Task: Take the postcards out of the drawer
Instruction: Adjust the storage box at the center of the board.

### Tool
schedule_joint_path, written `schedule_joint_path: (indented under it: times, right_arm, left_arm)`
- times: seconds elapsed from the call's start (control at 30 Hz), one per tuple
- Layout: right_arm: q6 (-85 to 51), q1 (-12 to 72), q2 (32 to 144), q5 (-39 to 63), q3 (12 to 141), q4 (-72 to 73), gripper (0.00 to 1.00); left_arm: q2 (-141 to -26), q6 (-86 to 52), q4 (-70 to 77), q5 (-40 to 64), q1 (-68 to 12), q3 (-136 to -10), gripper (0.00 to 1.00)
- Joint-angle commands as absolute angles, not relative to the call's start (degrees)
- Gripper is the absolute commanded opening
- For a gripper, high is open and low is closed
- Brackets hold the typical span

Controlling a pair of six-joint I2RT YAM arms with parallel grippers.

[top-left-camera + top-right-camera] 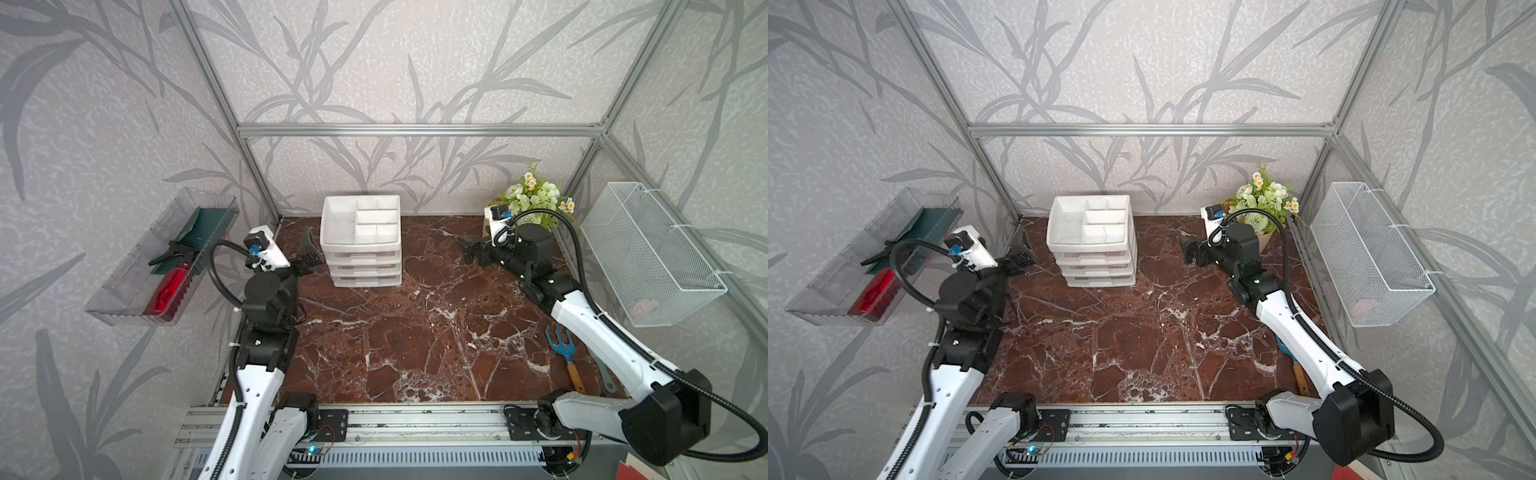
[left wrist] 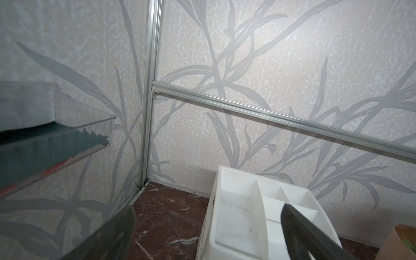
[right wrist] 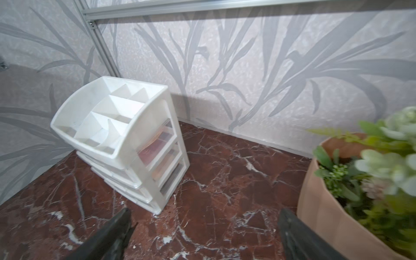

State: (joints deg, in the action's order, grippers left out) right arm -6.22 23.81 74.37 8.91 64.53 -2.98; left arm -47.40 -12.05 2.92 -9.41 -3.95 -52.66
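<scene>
Postcards [image 3: 155, 148] show only as a reddish and pale smear through the cloudy side of the drawer unit [image 1: 360, 249]. They are ahead of my right gripper [image 1: 468, 249] and well apart from it, and every drawer looks pushed in. That gripper hangs low over the marble table [image 1: 415, 332], jaws spread wide with nothing between them. Just behind it stand the potted flowers [image 1: 534, 197]. My left gripper [image 1: 309, 254] is equally wide and empty, out to the unit's opposite side and clearly apart from it. Farther out past the left arm, a clear wall bin [image 1: 120, 291] holds a red bottle [image 1: 168, 291]. Beyond the right arm hangs a wire basket [image 1: 648, 253], and a blue hand rake [image 1: 561, 347] lies by its forearm.
</scene>
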Motion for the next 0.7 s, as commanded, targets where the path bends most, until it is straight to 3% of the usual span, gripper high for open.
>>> schedule_joint_path:
  times: [0.0, 0.27, 0.47, 0.67]
  right_arm:
    - [-10.42, 27.09, 78.65, 10.68, 71.62, -13.67, 0.97]
    - [-14.23, 34.08, 91.22, 9.74, 87.76, -22.17, 0.73]
    - [-14.95, 37.54, 100.55, 6.40, 98.26, -27.45, 0.55]
    - [-15.65, 40.07, 107.26, 4.49, 106.28, -30.32, 0.46]
  left_arm:
    - [-56.62, -12.74, -20.16, -5.22, -4.06, -65.93, 0.99]
    - [-71.44, -10.89, -32.40, 7.19, -4.11, -84.01, 0.99]
    - [-77.00, -11.02, -37.78, 8.11, -4.07, -89.62, 0.99]
    - [-76.50, -10.15, -39.36, 6.17, -4.26, -88.20, 0.97]
